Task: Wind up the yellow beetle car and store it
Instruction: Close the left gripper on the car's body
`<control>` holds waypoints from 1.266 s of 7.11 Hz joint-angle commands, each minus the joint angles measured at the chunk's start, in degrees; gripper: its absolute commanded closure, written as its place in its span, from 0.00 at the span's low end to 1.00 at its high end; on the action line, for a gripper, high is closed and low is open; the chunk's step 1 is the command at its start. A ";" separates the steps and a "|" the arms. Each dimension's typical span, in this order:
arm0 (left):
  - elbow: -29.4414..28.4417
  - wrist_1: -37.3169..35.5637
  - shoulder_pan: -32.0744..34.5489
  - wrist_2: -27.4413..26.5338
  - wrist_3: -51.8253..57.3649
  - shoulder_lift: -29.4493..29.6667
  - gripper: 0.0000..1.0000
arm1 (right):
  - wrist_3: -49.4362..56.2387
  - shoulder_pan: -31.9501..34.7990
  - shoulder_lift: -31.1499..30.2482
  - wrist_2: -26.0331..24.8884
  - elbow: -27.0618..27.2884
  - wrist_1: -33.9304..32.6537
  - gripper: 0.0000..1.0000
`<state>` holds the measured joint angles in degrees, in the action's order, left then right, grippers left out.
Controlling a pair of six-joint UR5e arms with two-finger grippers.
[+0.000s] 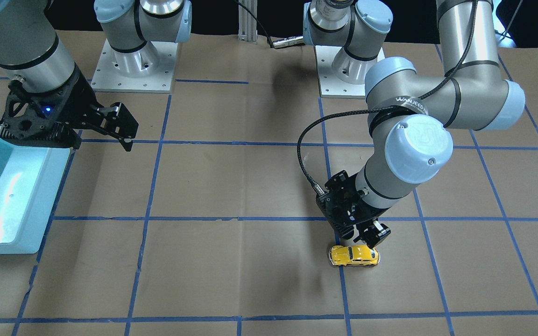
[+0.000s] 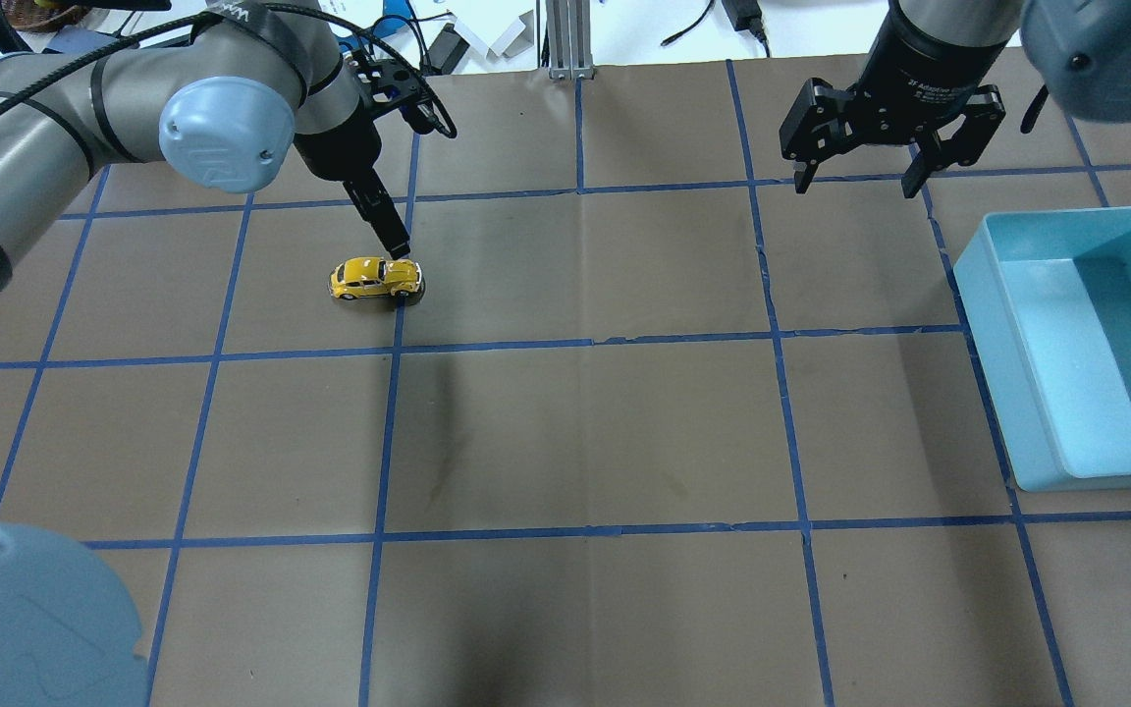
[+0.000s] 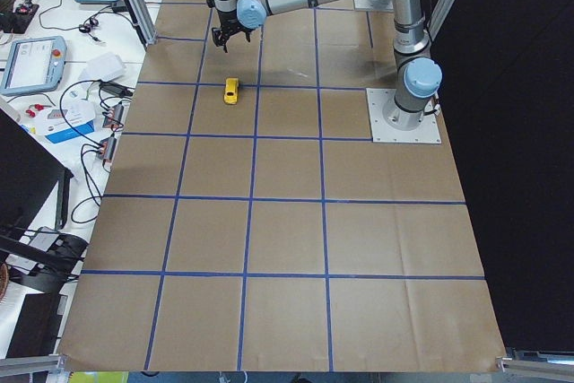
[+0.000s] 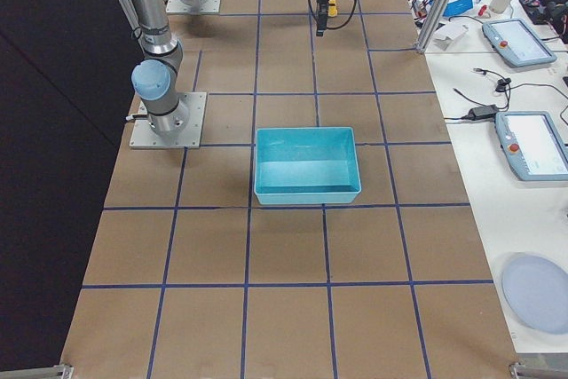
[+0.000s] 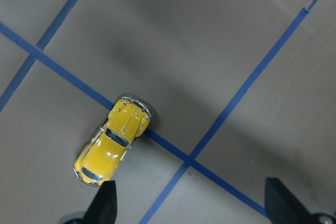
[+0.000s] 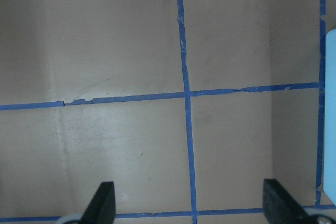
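Yellow beetle car (image 2: 376, 279) upright on wheels on brown counter (image 2: 585, 432), upper left of overhead view, one end over blue tape line. Left hand (image 2: 394, 236) hangs well above car, pointing down, fingers spread wide, holding nothing. In left wrist view, car lies lower left, beside one fingertip (image 5: 103, 203), not between the two. Right hand (image 2: 855, 177) at upper right, raised, fingers wide apart, empty. Light blue bin (image 2: 1022, 373) at right edge, well apart from car.

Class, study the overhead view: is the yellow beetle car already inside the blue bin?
No, the yellow beetle car stands on the brown table, well apart from the blue bin.
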<state>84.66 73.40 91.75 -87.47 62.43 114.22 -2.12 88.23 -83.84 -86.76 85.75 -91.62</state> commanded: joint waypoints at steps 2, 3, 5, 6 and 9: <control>1.99 -11.75 -0.52 0.11 25.91 3.98 0.00 | 0.01 0.01 0.17 0.11 0.11 -0.67 0.00; 3.31 -12.57 -0.87 0.02 29.47 4.34 0.00 | 0.62 -0.33 0.25 0.10 -0.49 -1.01 0.00; 4.63 -12.58 -4.72 0.02 34.56 4.69 0.02 | 1.77 -0.34 0.34 0.45 -0.41 -1.10 0.00; 5.77 -12.58 -6.22 0.63 34.34 4.69 0.05 | 1.77 -0.25 0.34 0.54 -0.41 -1.19 0.00; 6.39 -12.49 -6.50 0.99 32.14 6.53 0.09 | 1.77 -0.34 0.25 0.54 -0.41 -1.10 0.00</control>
<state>90.71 60.84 85.44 -86.51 94.99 120.19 -0.36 87.90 -83.54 -86.23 85.28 -92.73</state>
